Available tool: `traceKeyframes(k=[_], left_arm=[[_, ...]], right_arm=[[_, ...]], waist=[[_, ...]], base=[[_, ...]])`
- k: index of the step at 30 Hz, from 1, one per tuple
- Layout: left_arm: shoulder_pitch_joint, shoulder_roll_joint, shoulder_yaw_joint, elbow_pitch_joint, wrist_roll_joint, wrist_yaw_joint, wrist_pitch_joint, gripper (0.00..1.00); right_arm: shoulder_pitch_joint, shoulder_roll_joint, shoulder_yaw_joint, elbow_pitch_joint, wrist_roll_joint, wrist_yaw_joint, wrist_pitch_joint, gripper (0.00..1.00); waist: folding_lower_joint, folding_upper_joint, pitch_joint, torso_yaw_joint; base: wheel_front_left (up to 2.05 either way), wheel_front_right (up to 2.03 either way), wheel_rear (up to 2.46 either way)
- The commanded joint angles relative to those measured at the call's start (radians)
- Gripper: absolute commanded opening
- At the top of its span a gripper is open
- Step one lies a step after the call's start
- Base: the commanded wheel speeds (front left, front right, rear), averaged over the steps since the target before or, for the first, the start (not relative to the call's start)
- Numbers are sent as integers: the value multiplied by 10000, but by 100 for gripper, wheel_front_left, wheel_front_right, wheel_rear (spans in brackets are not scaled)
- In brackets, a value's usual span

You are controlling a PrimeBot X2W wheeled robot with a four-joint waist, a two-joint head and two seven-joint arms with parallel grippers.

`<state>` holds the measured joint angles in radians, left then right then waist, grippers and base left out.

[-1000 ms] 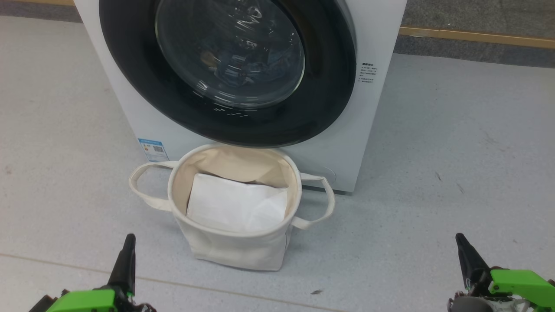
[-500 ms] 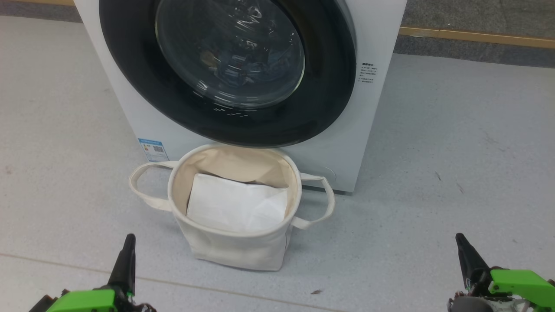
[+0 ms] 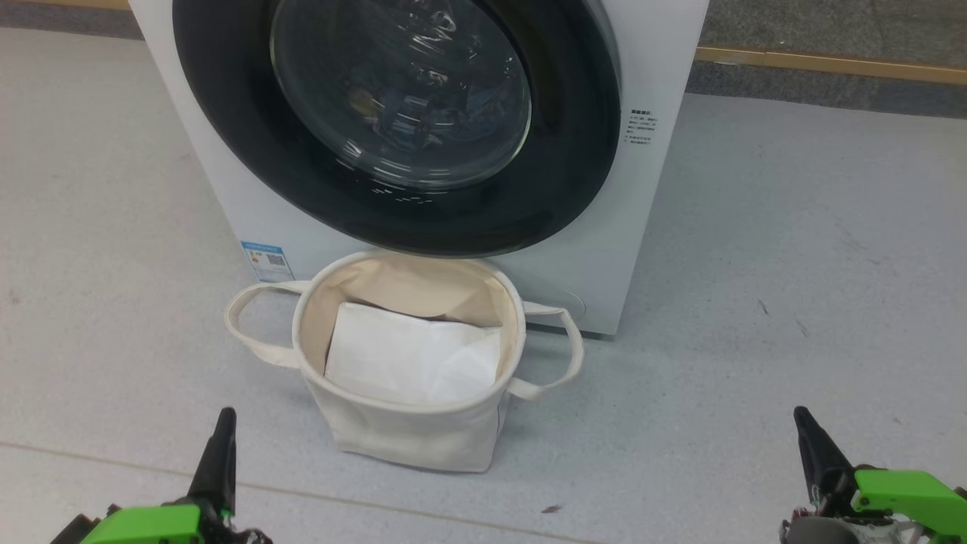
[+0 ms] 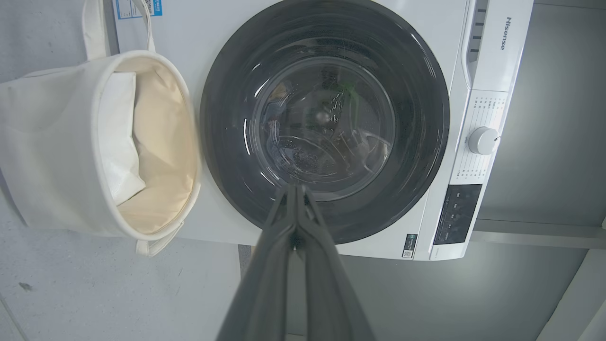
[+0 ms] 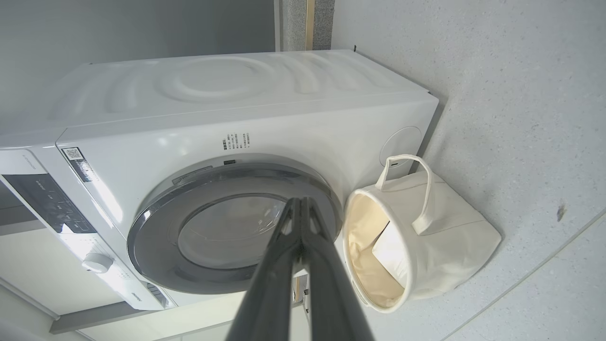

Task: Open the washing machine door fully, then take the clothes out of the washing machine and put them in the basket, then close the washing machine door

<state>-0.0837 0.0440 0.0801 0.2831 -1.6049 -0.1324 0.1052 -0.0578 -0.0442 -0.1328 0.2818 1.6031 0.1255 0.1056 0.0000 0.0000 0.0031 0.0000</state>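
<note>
The door (image 3: 227, 151) is shut on the machine (image 3: 657, 60), with the clothes (image 3: 393, 113) dim behind its glass. The basket (image 3: 408, 431) stands just below. The left gripper (image 3: 223, 438) and right gripper (image 3: 804, 431) are closed, empty and well back. It is probably best to hook the rim's free edge and swing it wide, clearing the basket.

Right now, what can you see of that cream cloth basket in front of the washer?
The round cream canvas basket stands upright on the grey speckled floor, close before the white front-loading washing machine, below its closed black-rimmed round door. Its soft walls sag slightly; two loop handles stick out at opposite sides. The mouth is open, and a plain white folded sheet lies inside.
</note>
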Motion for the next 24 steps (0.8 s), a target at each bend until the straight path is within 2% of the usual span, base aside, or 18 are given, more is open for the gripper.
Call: traceKeyframes(k=[1, 10, 11, 16, 24], left_arm=[[-243, 62, 333, -383, -41, 17, 77, 0], [-243, 62, 333, -383, -41, 17, 77, 0], [4, -2, -7, 62, 1, -2, -9, 100], [398, -63, -32, 851, 3, 0, -18, 100], [338, -63, 11, 824, 165, 1, -240, 100]], right_arm=[[-501, -60, 194, -370, 59, 52, 73, 0], [-501, -60, 194, -370, 59, 52, 73, 0], [9, 6, 5, 57, -2, 0, -5, 100], [394, 67, 31, 851, -2, -2, -18, 100], [279, 61, 214, 843, -25, 1, -240, 100]], waist=[[0, 0, 0, 0], [0, 0, 0, 0], [0, 0, 0, 0], [0, 0, 2, 0], [21, 0, -8, 34]], base=[[0, 0, 0], [0, 0, 0], [0, 0, 0], [0, 0, 0], [0, 0, 0]])
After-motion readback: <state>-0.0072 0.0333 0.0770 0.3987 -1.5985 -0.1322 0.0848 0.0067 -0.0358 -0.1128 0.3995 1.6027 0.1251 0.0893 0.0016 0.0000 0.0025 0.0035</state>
